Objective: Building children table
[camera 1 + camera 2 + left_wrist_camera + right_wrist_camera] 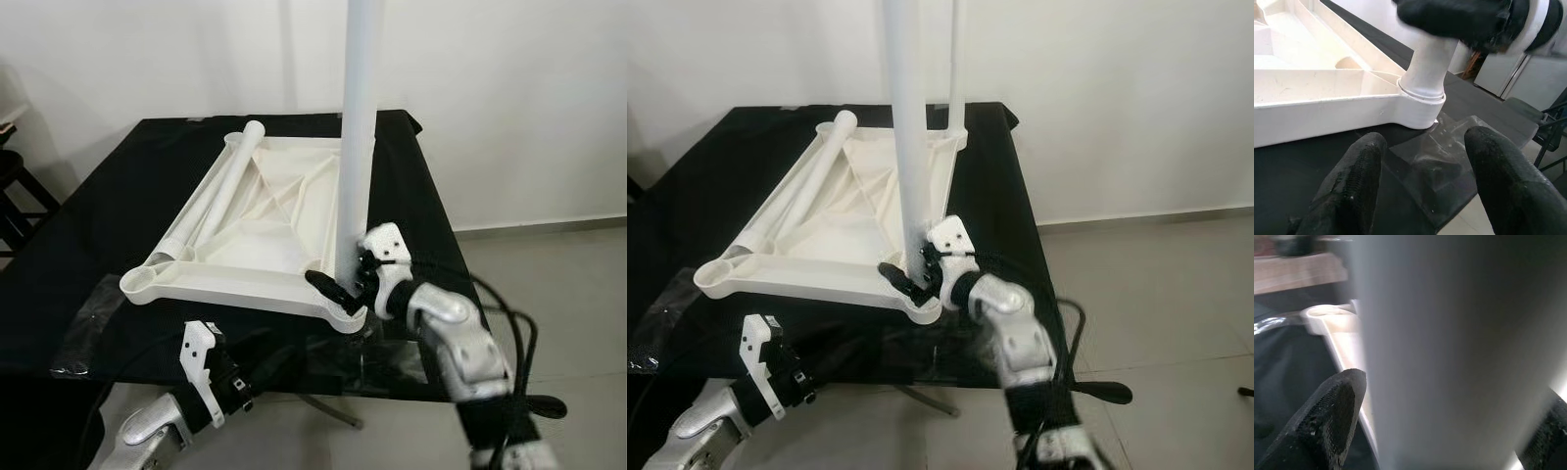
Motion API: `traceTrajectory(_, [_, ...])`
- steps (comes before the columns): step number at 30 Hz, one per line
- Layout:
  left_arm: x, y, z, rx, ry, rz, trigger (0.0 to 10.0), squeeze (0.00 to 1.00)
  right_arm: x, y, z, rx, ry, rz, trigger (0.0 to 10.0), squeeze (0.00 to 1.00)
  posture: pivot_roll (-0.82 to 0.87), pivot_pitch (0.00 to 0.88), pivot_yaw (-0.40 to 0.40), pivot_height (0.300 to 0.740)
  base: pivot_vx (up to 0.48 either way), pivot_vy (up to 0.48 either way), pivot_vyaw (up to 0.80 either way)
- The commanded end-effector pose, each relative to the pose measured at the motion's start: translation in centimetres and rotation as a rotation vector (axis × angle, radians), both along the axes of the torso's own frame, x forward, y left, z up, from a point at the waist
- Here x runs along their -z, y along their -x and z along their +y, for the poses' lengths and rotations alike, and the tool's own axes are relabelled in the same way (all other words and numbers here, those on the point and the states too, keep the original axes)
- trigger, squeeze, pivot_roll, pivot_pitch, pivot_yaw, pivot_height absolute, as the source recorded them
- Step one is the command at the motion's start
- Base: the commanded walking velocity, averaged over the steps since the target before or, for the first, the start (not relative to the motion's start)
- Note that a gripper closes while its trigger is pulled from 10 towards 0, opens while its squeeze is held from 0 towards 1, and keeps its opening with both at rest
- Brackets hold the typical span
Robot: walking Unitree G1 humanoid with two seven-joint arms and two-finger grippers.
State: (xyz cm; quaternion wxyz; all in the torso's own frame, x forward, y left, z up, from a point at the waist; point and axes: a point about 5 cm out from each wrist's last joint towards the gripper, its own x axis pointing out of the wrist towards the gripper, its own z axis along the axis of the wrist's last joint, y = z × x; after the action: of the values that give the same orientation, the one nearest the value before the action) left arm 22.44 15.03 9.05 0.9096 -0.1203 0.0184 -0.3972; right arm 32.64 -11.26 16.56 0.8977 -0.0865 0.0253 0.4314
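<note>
A white tabletop (255, 235) lies upside down on the black table (88, 225). One white leg (358, 127) stands upright in its near right corner socket (1420, 105). My right gripper (345, 284) is open around the base of this leg, whose side sits between the black fingers (1327, 421). A second leg (958, 69) stands at the far right corner. A loose leg (216, 191) lies along the tabletop's left side. My left gripper (1422, 142) is open and empty, low at the table's front edge, pointing at the near right socket.
Clear plastic wrap (1440, 161) lies on the black table in front of the near right corner, and more (93, 304) at the front left. A dark stool (15, 186) stands at the far left. Tiled floor (558, 264) is to the right, where black cables (519, 333) hang off my right arm.
</note>
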Motion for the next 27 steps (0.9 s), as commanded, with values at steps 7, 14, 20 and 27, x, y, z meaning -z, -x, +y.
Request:
traceTrajectory(7, [0.4, 0.0, 0.2, -0.008, -0.010, 0.015, 10.0, 0.00, -2.3, -2.2, 0.2, -0.284, 0.041, -0.019, 10.0, 0.00, 0.01, 0.000, 0.034, 0.740, 0.000, 0.000, 0.00])
traceTrajectory(14, [0.5, 0.1, 0.3, -0.009, -0.014, 0.018, 10.0, 0.00, -2.7, -2.6, 0.2, -0.360, 0.030, 0.012, 0.0, 0.00, 0.02, 0.000, 0.032, 0.740, 0.000, 0.000, 0.00])
traceTrajectory(20, [0.6, 0.2, 0.4, -0.013, -0.015, 0.020, 10.0, 0.00, -2.2, -2.6, 0.1, -0.387, 0.004, 0.022, 0.0, 0.00, 0.02, 0.000, 0.036, 0.740, 0.000, 0.000, 0.00])
traceTrajectory(27, [0.5, 0.2, 0.4, -0.012, -0.011, 0.022, 10.0, 0.00, -1.8, -2.5, -0.5, -0.346, -0.017, 0.017, 0.0, 0.00, 0.02, 0.000, 0.033, 0.740, 0.000, 0.000, 0.00])
